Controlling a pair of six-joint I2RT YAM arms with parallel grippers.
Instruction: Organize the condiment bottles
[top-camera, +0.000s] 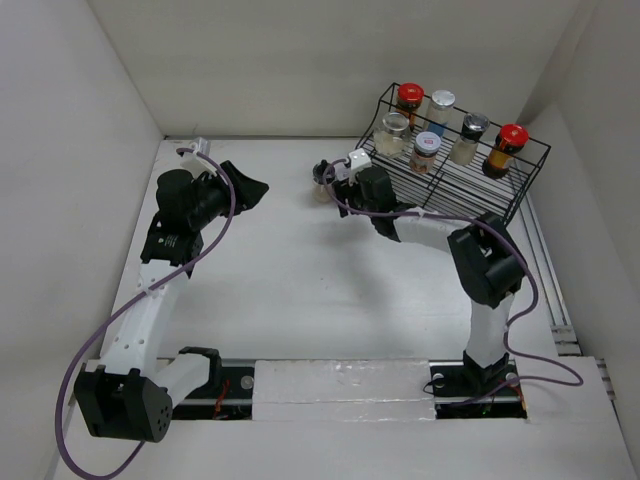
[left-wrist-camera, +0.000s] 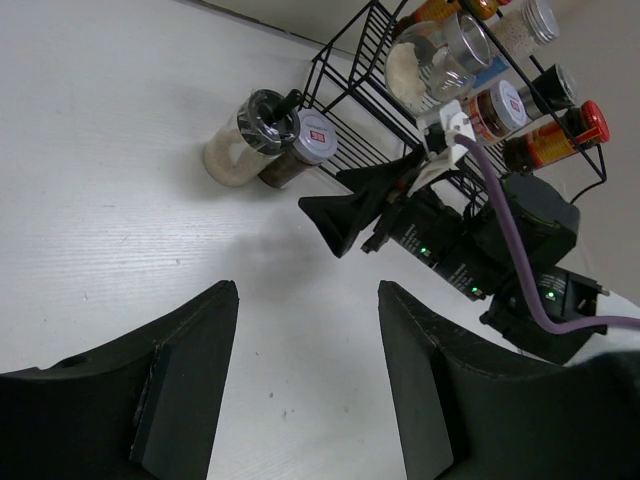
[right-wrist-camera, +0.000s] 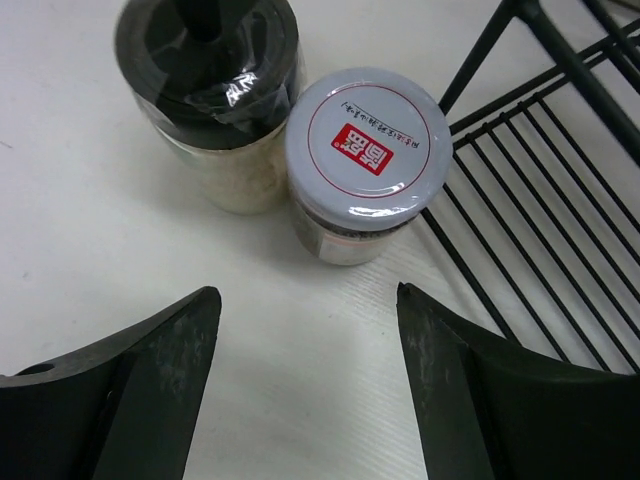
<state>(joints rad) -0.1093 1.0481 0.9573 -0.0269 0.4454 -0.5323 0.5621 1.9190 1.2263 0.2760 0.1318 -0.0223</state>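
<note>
Right wrist view: we see our R gripper (right-wrist-camera: 305, 310), fingers spread, just short of a grey-lid jar (right-wrist-camera: 368, 140) & black-lid jar (right-wrist-camera: 210, 60) side by side on the table (top-camera: 300, 290) by the wire rack (top-camera: 455, 205) near the far-right corner, w/ six more jars (top-camera: 427, 150) racked; L gripper (left-wrist-camera: 305, 290) also spread, far-left.

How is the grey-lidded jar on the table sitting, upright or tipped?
Upright. The grey-lidded jar stands on its base on the table, lid facing up.
</note>
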